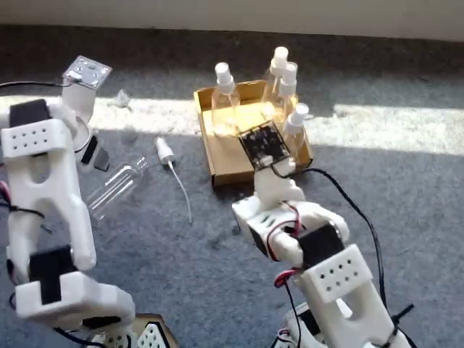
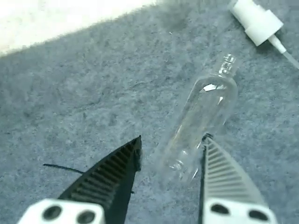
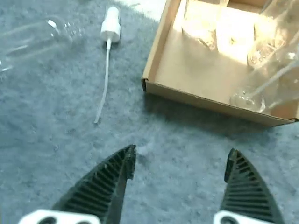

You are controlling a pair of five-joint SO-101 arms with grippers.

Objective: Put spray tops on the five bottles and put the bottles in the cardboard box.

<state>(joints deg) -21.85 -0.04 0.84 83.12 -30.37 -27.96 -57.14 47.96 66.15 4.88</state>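
The left gripper (image 2: 171, 139) hangs over the grey carpet (image 1: 217, 275) with its fingers (image 2: 117, 172) spread apart and nothing clamped. The uncapped bottle (image 2: 201, 121) lies on its side on the carpet. Its base end sits in the gap between the two fingertips, nearer one finger than the other, and whether it touches that finger cannot be told. Its open neck points away from the gripper, out beyond the fingertips.

Past the bottle's neck, farther from the left fingers, lies the loose spray top (image 2: 257, 21), apart from the bottle, its thin dip tube trailing along the carpet.

Next comes the cardboard box (image 1: 217, 156), a shallow open tray on the carpet. Four capped bottles (image 1: 225, 94) stand upright inside it, each with a white sprayer fitted.

The right gripper (image 3: 181, 151) is also released, its fingers (image 3: 245, 186) wide apart with bare carpet between them. The box's near wall (image 3: 196, 100) lies ahead of these fingertips, a little apart from them. The spray top and the uncapped bottle lie well off to the side of the right fingers, outside their gap.
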